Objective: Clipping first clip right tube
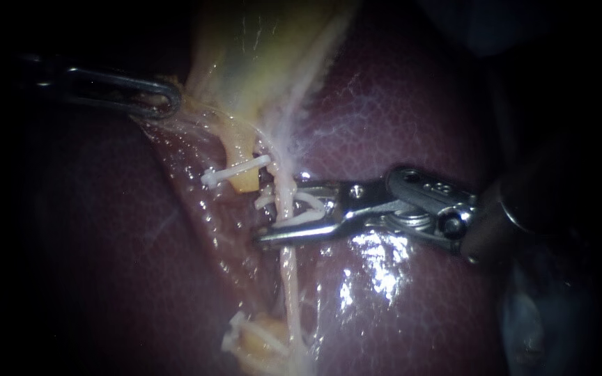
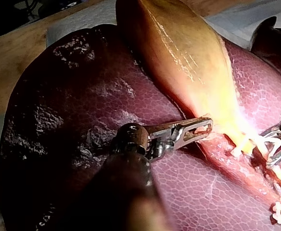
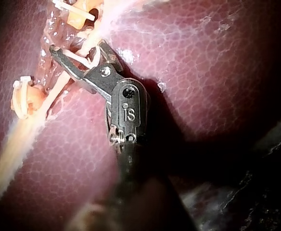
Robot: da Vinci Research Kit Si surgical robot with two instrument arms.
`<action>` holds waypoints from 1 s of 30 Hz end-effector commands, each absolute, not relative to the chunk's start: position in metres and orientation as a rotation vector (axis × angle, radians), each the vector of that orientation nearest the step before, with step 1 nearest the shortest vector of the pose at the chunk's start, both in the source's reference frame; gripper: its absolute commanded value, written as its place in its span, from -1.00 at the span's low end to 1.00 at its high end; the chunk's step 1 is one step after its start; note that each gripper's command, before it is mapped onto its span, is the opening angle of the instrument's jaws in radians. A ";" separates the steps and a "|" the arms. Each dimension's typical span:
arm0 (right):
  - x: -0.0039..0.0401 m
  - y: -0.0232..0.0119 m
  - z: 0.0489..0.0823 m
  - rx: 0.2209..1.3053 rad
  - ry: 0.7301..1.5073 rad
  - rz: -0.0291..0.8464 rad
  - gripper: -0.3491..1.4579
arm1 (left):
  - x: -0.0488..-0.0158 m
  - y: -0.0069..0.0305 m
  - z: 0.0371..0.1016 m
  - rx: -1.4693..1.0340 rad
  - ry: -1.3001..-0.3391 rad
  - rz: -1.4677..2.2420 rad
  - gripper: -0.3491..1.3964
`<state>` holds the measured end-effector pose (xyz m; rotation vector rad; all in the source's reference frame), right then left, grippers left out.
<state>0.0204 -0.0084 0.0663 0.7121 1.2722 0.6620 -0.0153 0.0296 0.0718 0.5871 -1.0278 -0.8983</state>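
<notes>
The right tube (image 1: 288, 278), thin and pale, runs down over the liver (image 1: 412, 104). My right instrument (image 1: 278, 210) comes in from the right, and its jaws stand apart on either side of this tube. They carry a white clip (image 1: 311, 209) that is still spread around the tube. In the right wrist view the same jaws (image 3: 78, 48) straddle the tube (image 3: 58, 91). My left instrument (image 1: 172, 97) enters from the upper left. Its jaws lie together on tissue at the edge of the yellow gallbladder (image 1: 245, 49), as the left wrist view (image 2: 208, 126) also shows.
To the left of the right tube a short yellow stump (image 1: 242, 182) bears a white clip (image 1: 235, 172). A second clipped stump (image 1: 263, 341) lies lower down. Glistening membrane (image 1: 196, 181) stretches between my left instrument and the tubes. Wood and white cloth (image 2: 73, 21) border the liver.
</notes>
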 end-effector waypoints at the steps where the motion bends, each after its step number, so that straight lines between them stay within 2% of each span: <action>1: 0.0204 -0.0085 0.0664 0.721 1.273 0.656 -0.06 | -0.0152 0.0296 0.0718 0.587 -1.027 -0.898 -1.00; 7: 0.0197 -0.0095 0.0654 0.793 1.281 0.593 -0.06 | -0.0151 0.0296 0.0718 0.587 -1.027 -0.898 -1.00; 11: 0.0192 -0.0107 0.0639 0.878 1.322 0.532 -0.06 | -0.0151 0.0296 0.0718 0.587 -1.027 -0.898 -1.00; 17: 0.0197 -0.0128 0.0618 1.018 1.350 0.505 -0.07 | -0.0151 0.0296 0.0718 0.587 -1.027 -0.898 -1.00; 20: 0.0202 -0.0141 0.0616 1.077 1.344 0.482 -0.07 | -0.0151 0.0296 0.0718 0.587 -1.027 -0.898 -1.00; 30: 0.0210 -0.0176 0.0626 1.167 1.297 0.470 -0.07 | -0.0150 0.0296 0.0718 0.588 -1.027 -0.898 -1.00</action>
